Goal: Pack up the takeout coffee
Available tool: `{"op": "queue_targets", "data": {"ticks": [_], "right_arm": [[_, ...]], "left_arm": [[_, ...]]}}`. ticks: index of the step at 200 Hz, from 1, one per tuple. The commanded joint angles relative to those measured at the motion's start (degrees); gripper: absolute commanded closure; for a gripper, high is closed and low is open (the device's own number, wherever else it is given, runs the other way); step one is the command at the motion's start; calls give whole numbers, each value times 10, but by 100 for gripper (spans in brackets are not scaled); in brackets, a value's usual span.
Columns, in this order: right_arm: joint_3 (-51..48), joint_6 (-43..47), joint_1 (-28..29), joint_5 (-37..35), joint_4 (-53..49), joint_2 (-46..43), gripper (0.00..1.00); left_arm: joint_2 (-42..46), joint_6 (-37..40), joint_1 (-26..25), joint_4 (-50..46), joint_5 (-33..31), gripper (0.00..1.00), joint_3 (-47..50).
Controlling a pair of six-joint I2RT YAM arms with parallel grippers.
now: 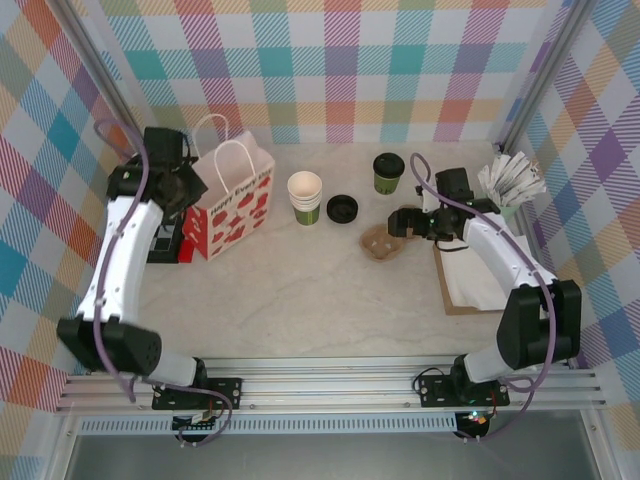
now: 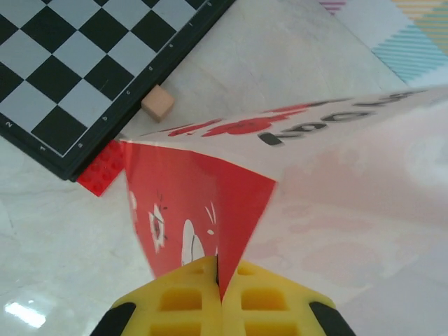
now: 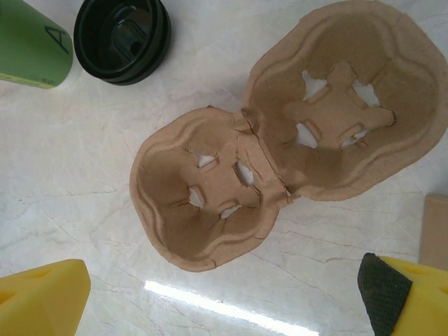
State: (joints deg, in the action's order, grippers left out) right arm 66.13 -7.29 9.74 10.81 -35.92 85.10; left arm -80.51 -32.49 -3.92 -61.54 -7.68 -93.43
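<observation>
Because the takeout coffee [image 1: 389,172] is a thin paper cup under a snap-on black lid, it will likely feel light, dent under a hard squeeze and spill if tipped. A gentle hold around the green wall just below the lid, kept upright, looks safest. It stands alone toward the back of the surface [image 1: 300,290], at about eleven o'clock from the right gripper [image 1: 408,226], whose fingers are spread wide over the cardboard cup carrier [image 1: 380,241]. The left gripper [image 2: 220,283] is clamped on an edge of the paper gift bag [image 1: 232,195], at nine o'clock from the coffee. Between cup and bag stand a stack of lidless cups [image 1: 305,197] and a loose black lid [image 1: 342,208], both in the straight path. A chessboard [image 2: 84,63] lies beside the bag.
</observation>
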Motion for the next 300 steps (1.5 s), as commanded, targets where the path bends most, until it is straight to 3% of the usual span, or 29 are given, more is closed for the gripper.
{"op": "queue_targets", "data": {"ticks": [1, 28, 52, 101, 148, 178, 200, 223, 248, 284, 300], "right_arm": [[28, 41, 2, 18, -5, 16, 0], [52, 52, 3, 26, -16, 46, 0], [62, 83, 4, 17, -23, 72, 0], [100, 187, 5, 13, -34, 155, 1], [178, 246, 35, -50, -81, 244, 7], [216, 254, 44, -73, -94, 294, 29], [233, 271, 59, -96, -105, 320, 29], [241, 276, 71, -129, -115, 346, 29], [236, 264, 74, -167, -103, 355, 36], [201, 259, 75, -151, -74, 304, 64], [181, 252, 76, -150, -75, 272, 77]], "left_arm": [[84, 64, 3, -24, 101, 100, 78], [160, 72, 3, -52, 164, 100, 140], [207, 97, 3, -42, 265, 100, 191], [209, 153, 0, -14, 390, 100, 210], [207, 103, -7, 65, 373, 100, 242], [224, 48, -14, 130, 362, 100, 274], [228, 3, -24, 158, 356, 100, 292], [229, -56, -60, 168, 321, 100, 303], [232, -127, -119, 170, 252, 100, 312], [185, -187, -221, 173, 170, 100, 293], [158, -172, -253, 151, 135, 81, 259]]}}
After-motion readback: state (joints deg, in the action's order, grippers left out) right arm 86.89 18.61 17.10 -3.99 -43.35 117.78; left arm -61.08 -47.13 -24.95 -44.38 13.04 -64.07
